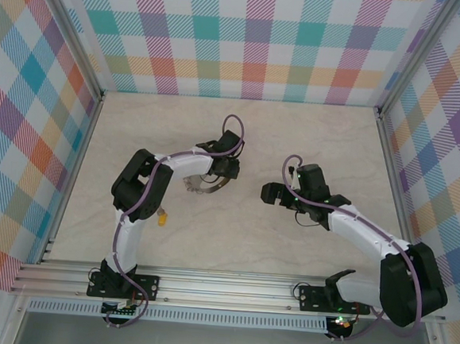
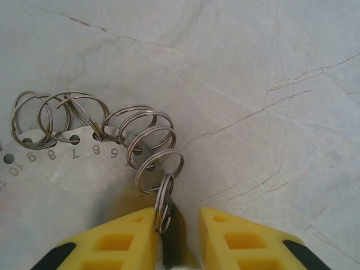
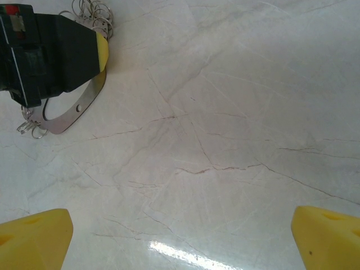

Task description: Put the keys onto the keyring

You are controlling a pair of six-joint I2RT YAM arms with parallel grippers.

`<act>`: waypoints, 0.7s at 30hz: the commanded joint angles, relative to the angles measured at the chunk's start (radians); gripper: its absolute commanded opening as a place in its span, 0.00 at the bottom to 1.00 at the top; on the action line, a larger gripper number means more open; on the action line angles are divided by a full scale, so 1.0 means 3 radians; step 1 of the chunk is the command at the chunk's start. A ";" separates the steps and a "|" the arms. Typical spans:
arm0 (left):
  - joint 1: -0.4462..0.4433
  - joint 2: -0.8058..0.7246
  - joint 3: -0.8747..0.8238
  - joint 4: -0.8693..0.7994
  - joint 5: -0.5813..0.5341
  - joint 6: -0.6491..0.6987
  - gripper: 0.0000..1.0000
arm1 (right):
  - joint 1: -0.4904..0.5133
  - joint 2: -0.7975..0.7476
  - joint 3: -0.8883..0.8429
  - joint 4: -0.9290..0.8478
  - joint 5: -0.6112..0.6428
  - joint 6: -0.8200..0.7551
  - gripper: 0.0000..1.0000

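The keyring is a curved silvery band with numbered holes and several split rings, lying on the marble table. My left gripper stands over one end of it. The band runs between its yellow fingers, filling the gap deep in the jaws and leaving a slit beside the right fingertip. One split ring leans on the left finger. A tiny key with a yellow-orange head lies near the left arm's elbow. My right gripper hovers open to the right, nothing between its fingers, facing the keyring.
Plaid walls with metal posts close in the table on three sides. A rail carries both arm bases along the near edge. Bare marble stretches between and beyond the two grippers.
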 commanded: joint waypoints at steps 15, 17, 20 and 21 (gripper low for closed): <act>0.0017 0.0055 0.0265 -0.0049 -0.0082 0.0031 0.21 | -0.0019 0.0028 0.0071 -0.0001 -0.0048 -0.0014 1.00; 0.0017 0.0068 0.0275 -0.0053 -0.0094 0.0036 0.21 | -0.0015 0.0025 0.0065 0.0003 -0.0048 -0.0014 1.00; 0.0017 0.0087 0.0276 -0.0071 -0.0123 0.0040 0.21 | -0.0023 0.0021 0.0067 0.0003 -0.0048 -0.0014 1.00; 0.0017 0.0089 0.0268 -0.0071 -0.0127 0.0041 0.21 | -0.0019 0.0023 0.0065 0.0002 -0.0048 -0.0018 1.00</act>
